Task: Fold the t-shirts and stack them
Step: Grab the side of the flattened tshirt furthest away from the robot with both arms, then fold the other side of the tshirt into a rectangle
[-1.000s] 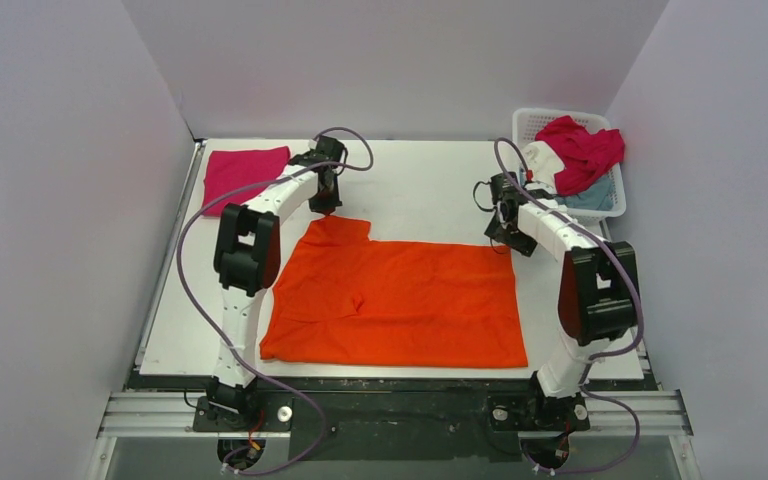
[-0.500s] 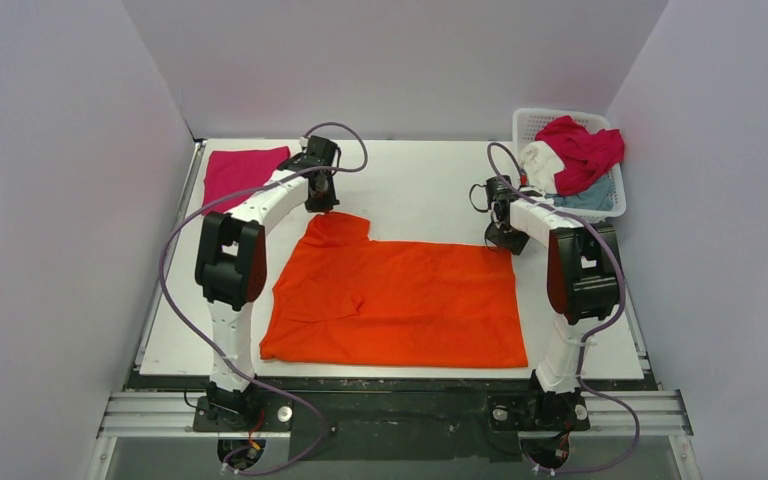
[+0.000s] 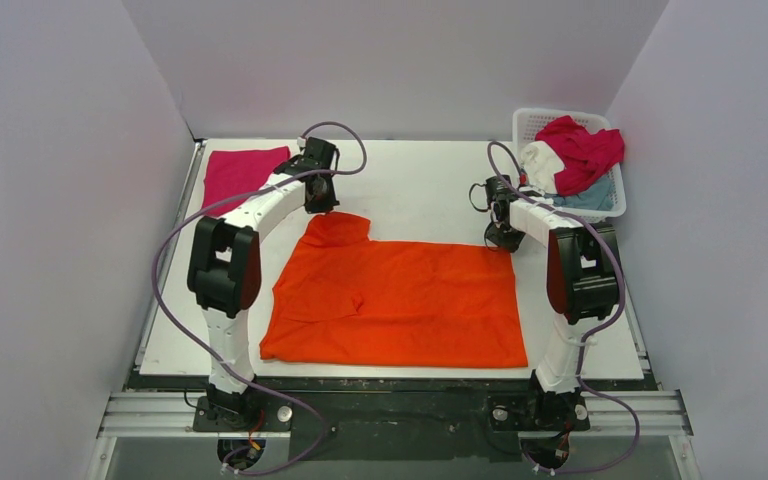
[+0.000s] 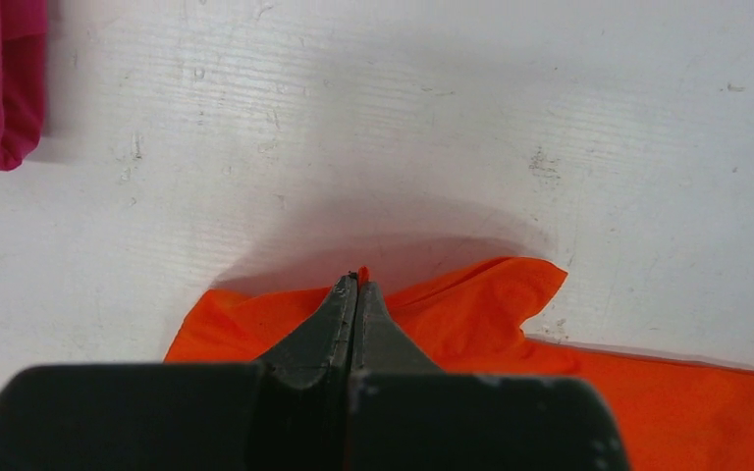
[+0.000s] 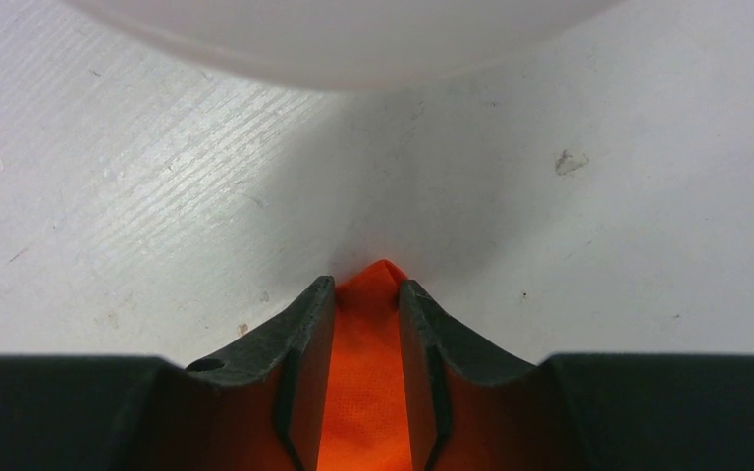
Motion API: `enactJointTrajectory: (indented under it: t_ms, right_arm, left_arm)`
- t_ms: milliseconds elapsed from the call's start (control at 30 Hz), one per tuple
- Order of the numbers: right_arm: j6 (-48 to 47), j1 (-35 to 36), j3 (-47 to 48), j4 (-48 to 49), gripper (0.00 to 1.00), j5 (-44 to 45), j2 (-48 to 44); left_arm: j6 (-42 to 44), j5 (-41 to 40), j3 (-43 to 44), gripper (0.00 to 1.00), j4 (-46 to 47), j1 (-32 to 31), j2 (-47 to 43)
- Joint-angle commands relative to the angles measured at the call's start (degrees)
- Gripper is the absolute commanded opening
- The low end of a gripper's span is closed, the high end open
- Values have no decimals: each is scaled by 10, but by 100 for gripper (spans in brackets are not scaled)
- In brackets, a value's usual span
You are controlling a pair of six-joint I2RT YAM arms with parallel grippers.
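A bright orange t-shirt (image 3: 400,300) lies spread flat on the white table. My left gripper (image 3: 322,208) is at its far left corner, shut on the cloth edge (image 4: 471,304); the left wrist view shows the jaws (image 4: 355,280) closed with orange cloth pinched at the tips. My right gripper (image 3: 501,240) is at the far right corner. In the right wrist view its jaws (image 5: 365,289) stand apart with the orange corner (image 5: 368,392) bunched between them. A folded magenta-pink shirt (image 3: 242,172) lies at the far left and shows in the left wrist view (image 4: 0,83).
A white lattice basket (image 3: 535,120) at the far right holds crimson (image 3: 585,150), white (image 3: 540,162) and grey-blue (image 3: 588,198) shirts, close behind my right gripper. White walls enclose the table on three sides. A blurred white shape (image 5: 353,39) fills the top of the right wrist view.
Both arms' elbows swung leftward. The right gripper settled at the far right corner of the orange shirt. The left gripper stays on the far left corner. The shirt has barely moved.
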Motion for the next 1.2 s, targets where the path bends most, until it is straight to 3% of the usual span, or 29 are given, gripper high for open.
enactJointTrajectory:
  t_ms: [0, 233, 367, 600, 1167]
  right_arm:
    - [16, -5, 0, -20, 26, -10, 0]
    - [45, -5, -3, -31, 14, -26, -2]
    - [41, -5, 2, -33, 0, -21, -4]
    - [-3, 0, 5, -35, 0, -26, -48]
    - [-47, 53, -114, -38, 0, -32, -220]
  left_arm:
    - [-12, 10, -3, 0, 30, -1, -39]
    - [-16, 13, -2, 0, 28, -1, -47]
    - [-15, 15, -9, 0, 28, -1, -57]
    - [-18, 26, -62, 0, 43, -1, -114]
    - [-66, 10, -291, 0, 64, -42, -312]
